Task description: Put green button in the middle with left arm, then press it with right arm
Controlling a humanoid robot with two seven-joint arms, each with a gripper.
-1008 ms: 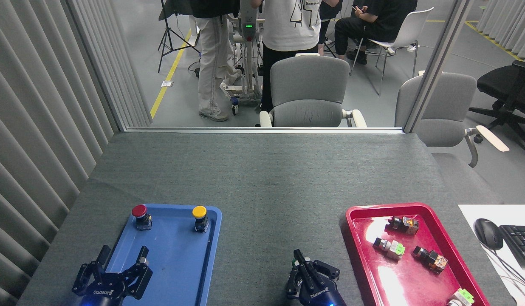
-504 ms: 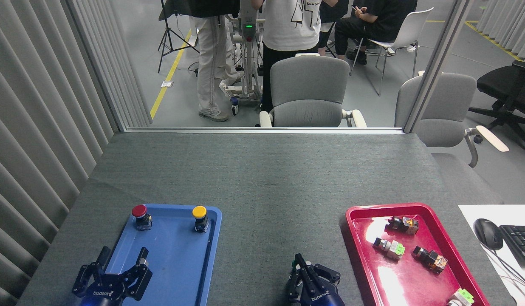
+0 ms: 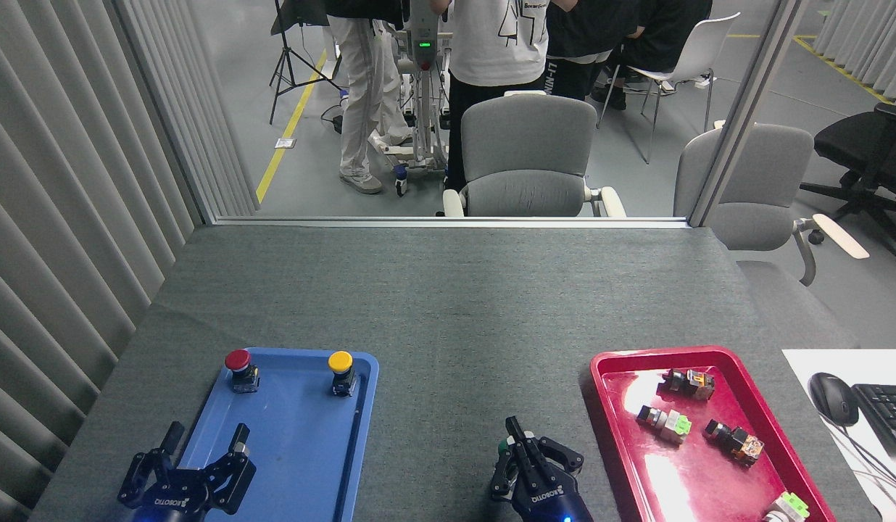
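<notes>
Right arm (image 3: 524, 453) higher, green button (image 3: 503, 448) in view

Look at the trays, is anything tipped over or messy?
Yes. The small switches in the red tray lie on their sides, scattered. In the blue tray, the red button and yellow button stand upright.

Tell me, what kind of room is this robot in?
Probably a robotics lab or workshop: a grey felt-covered table holds a blue plastic tray and a red plastic tray of push-buttons, with grey office chairs and people standing beyond.
</notes>
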